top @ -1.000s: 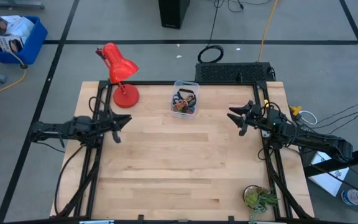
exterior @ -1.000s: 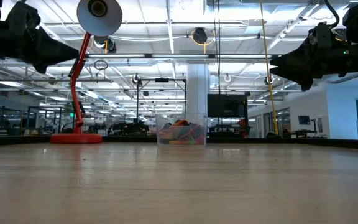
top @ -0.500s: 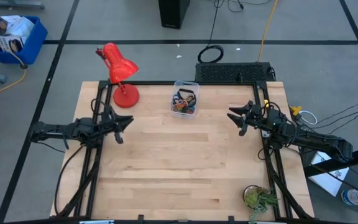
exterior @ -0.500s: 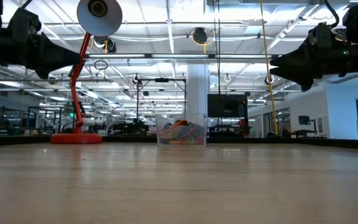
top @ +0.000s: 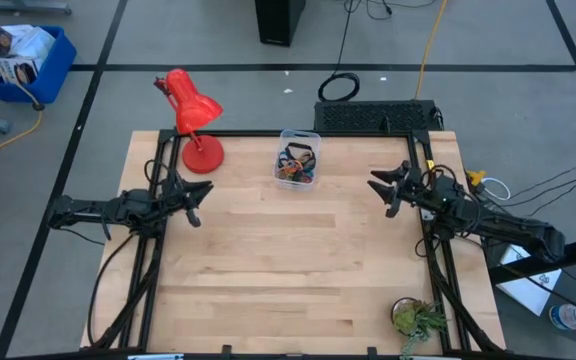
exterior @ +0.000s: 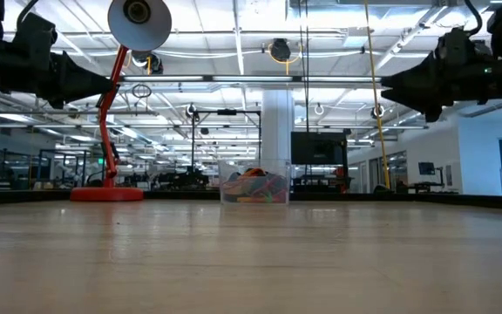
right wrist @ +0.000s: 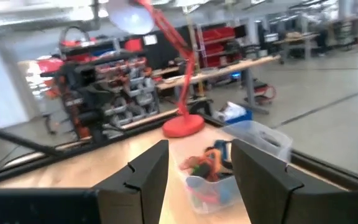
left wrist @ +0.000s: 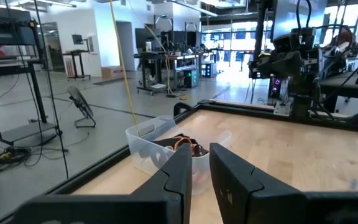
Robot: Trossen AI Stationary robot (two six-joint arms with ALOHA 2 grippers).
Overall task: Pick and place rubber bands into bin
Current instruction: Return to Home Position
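The clear bin [top: 298, 159] stands on the wooden table near the middle of its far edge, with the rubber bands [top: 296, 168] heaped inside as a tangle of black, orange and red loops. It also shows in the low view [exterior: 254, 185] and in both wrist views [left wrist: 166, 146] [right wrist: 229, 169]. My left gripper [top: 194, 200] hovers level above the table's left side, its fingers [left wrist: 185, 165] a narrow gap apart with nothing between them. My right gripper [top: 383, 190] hovers above the right side, partly open and empty. Both point toward the table's middle.
A red desk lamp [top: 193, 115] stands at the far left corner, its base left of the bin. A small green plant [top: 415, 318] sits at the near right corner. On the floor beyond the table are a black cable coil [top: 340, 88] and a blue crate [top: 23, 60].
My left gripper has tipped a little, coming to level, and sunk slightly. Its finger gap is unchanged. The bin and the rubber bands have kept still.
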